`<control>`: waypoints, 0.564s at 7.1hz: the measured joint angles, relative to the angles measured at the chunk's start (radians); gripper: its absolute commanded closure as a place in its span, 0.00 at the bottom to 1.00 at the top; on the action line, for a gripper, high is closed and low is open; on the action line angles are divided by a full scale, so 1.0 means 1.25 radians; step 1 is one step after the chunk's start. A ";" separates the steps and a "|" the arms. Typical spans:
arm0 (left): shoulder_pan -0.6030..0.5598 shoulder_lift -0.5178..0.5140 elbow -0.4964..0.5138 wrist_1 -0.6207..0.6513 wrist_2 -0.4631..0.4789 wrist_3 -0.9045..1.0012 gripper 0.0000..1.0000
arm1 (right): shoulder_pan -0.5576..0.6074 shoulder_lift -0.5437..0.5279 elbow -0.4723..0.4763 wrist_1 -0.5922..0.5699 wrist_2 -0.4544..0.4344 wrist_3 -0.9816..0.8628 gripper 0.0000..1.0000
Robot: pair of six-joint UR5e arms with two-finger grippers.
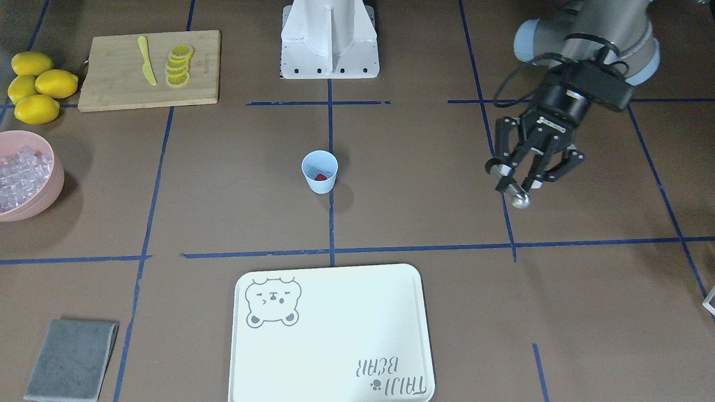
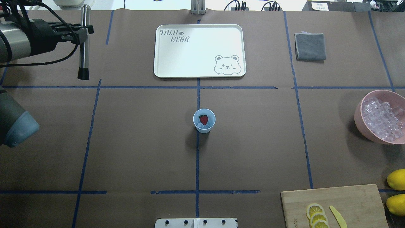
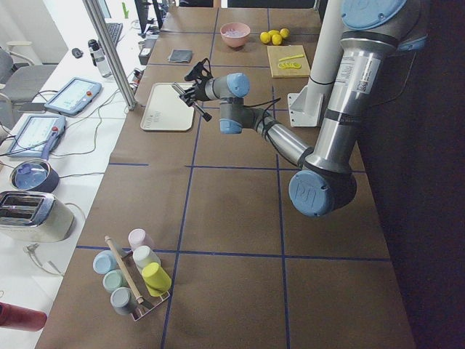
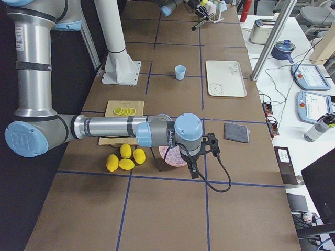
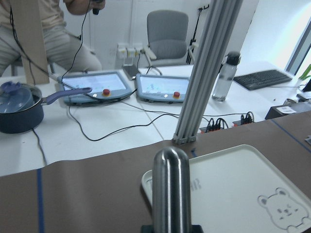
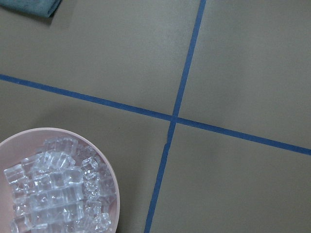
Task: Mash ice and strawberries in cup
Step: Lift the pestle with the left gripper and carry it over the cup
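The light blue cup (image 2: 204, 120) stands upright at the table's middle, also in the front view (image 1: 320, 172). One red strawberry (image 2: 203, 119) and a few clear ice cubes (image 2: 200, 126) lie inside it. My left gripper (image 2: 83, 31) is shut on a steel muddler (image 2: 83, 53) with a black tip, held in the air at the far left, well away from the cup. It also shows in the front view (image 1: 525, 174). My right gripper (image 4: 210, 143) shows only in the right side view, over the pink bowl. It is open.
A pink bowl (image 2: 360, 123) full of ice (image 2: 383, 120) sits at the right edge. A white bear tray (image 2: 196, 53) lies beyond the cup, a grey cloth (image 2: 310, 46) to its right. A cutting board (image 2: 348, 202) with lemon slices and whole lemons (image 1: 36, 86) sit near right.
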State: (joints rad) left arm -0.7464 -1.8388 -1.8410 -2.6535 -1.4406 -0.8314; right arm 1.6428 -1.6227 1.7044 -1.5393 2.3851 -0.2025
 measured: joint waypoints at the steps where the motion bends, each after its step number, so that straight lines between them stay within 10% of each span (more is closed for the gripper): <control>1: 0.075 -0.016 0.002 -0.070 0.100 0.002 1.00 | 0.000 0.000 0.001 0.000 0.000 0.000 0.01; 4: 0.218 -0.095 0.073 -0.281 0.307 0.028 1.00 | 0.000 -0.002 0.007 -0.001 0.001 0.000 0.01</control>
State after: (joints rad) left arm -0.4738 -1.9576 -1.7491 -3.0047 -1.0574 -0.7965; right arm 1.6429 -1.6253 1.7127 -1.5401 2.3860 -0.2025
